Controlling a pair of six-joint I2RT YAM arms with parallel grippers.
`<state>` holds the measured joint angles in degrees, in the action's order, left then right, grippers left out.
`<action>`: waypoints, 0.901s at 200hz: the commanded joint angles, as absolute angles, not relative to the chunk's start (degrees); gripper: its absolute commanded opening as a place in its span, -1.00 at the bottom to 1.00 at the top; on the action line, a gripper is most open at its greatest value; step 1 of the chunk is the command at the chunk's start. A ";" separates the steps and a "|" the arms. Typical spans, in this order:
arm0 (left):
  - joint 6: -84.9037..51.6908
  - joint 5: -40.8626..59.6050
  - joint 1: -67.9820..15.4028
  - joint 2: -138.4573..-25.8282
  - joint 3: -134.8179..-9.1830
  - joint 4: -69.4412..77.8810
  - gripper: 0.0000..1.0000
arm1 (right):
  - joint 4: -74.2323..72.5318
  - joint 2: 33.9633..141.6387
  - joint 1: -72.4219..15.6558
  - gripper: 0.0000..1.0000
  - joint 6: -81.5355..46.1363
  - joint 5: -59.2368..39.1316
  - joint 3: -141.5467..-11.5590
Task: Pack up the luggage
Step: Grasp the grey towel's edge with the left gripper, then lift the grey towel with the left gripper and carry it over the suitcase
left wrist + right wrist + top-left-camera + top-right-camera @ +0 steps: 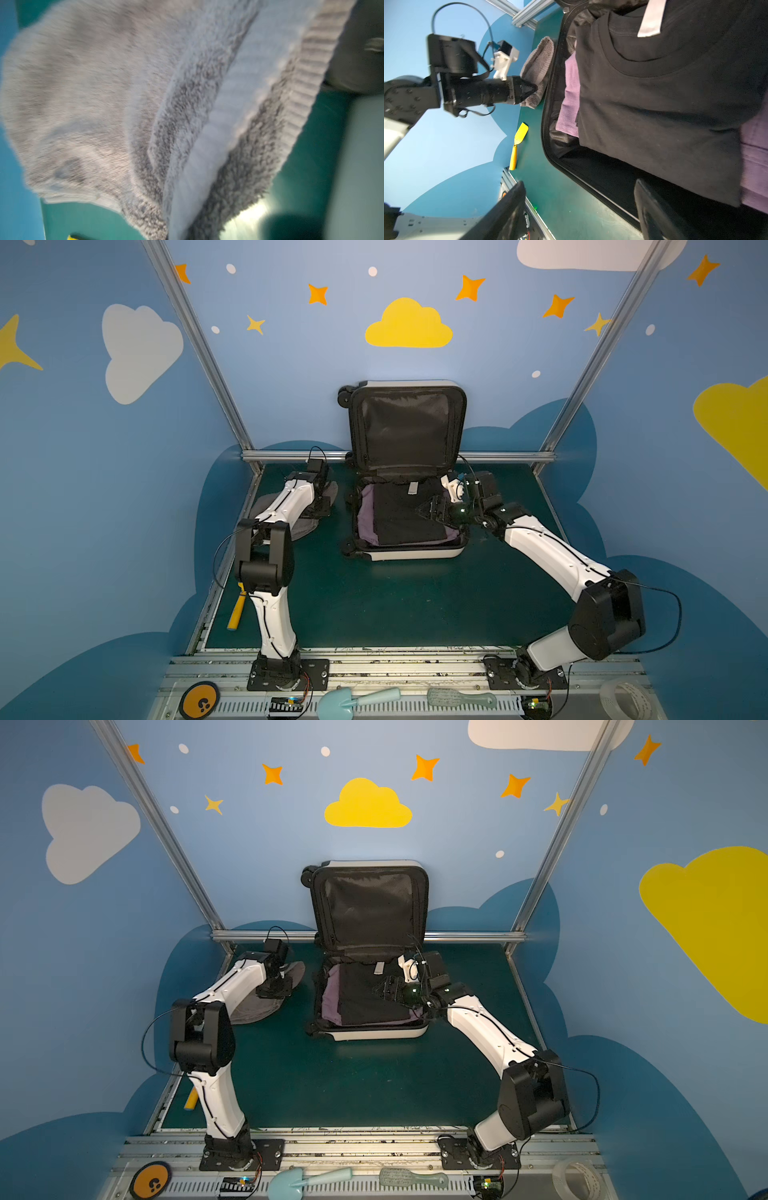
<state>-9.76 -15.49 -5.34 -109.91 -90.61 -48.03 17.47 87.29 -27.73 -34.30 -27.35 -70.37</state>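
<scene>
Nearest the viewer, on the front rail, a pale blue trowel (357, 699), a pale green brush (461, 699), an orange disc (199, 701) and a roll of tape (623, 699) are laid out. Beyond them, on the green table (395, 605), the luggage (411, 554) is set at the far middle. It is open, with its lid stood upright against the back wall and the black lining exposed. A folded black shirt (399, 514) is seen in the lower half, laid over a purple garment (368, 514). The right gripper (420, 510) is held over the shirt's right side with its jaws spread wide and nothing between them. The left gripper (533, 87) is shown left of the luggage, its jaws closed on a fold of a grey knitted garment (104, 93) with a fleecy inside, just beside the case. A yellow scraper (237, 610) is seen near the table's left edge, well apart from the luggage.
</scene>
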 commanded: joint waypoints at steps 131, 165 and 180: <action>-14.06 4.75 -5.74 -90.86 -95.25 -50.30 -0.94 | 16.96 93.48 -30.03 0.59 -35.02 -31.79 -73.35; -15.30 8.51 -6.22 -91.60 -102.29 -51.33 -0.94 | 17.05 94.38 -29.80 0.59 -34.86 -32.86 -74.75; -15.86 10.08 -6.55 -92.29 -105.82 -51.71 -0.94 | 16.80 94.74 -29.61 0.60 -35.11 -33.49 -75.43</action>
